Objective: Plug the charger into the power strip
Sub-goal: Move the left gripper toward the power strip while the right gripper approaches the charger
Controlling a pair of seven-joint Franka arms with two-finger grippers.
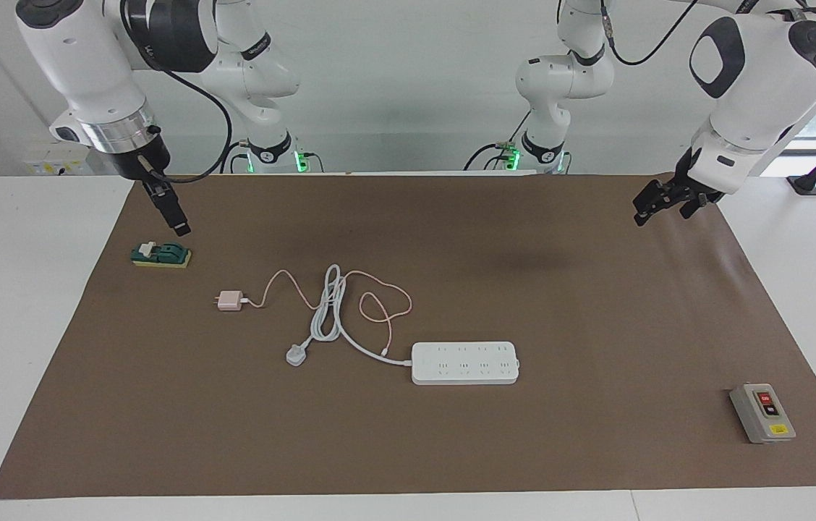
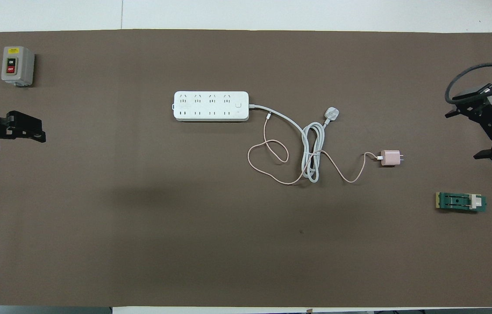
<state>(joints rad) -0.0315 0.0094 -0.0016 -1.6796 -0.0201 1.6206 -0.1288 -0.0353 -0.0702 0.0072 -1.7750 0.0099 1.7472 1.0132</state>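
Observation:
The pale pink charger (image 1: 229,300) (image 2: 390,158) lies on the brown mat, apart from the white power strip (image 1: 464,362) (image 2: 211,106). It is nearer to the robots and toward the right arm's end. Its thin pink cable (image 1: 379,304) (image 2: 272,152) loops toward the strip and crosses the strip's coiled white cord (image 1: 328,311) (image 2: 311,152). All the strip's sockets are empty. My right gripper (image 1: 182,230) (image 2: 481,126) hangs empty over the mat's edge at its own end. My left gripper (image 1: 650,210) (image 2: 41,133) hangs empty over the mat at its end.
The cord's grey-white three-pin plug (image 1: 296,356) (image 2: 332,114) lies loose between charger and strip. A green and yellow block (image 1: 162,255) (image 2: 461,202) sits at the right arm's end. A grey box with red and black buttons (image 1: 762,412) (image 2: 17,65) stands at the left arm's end.

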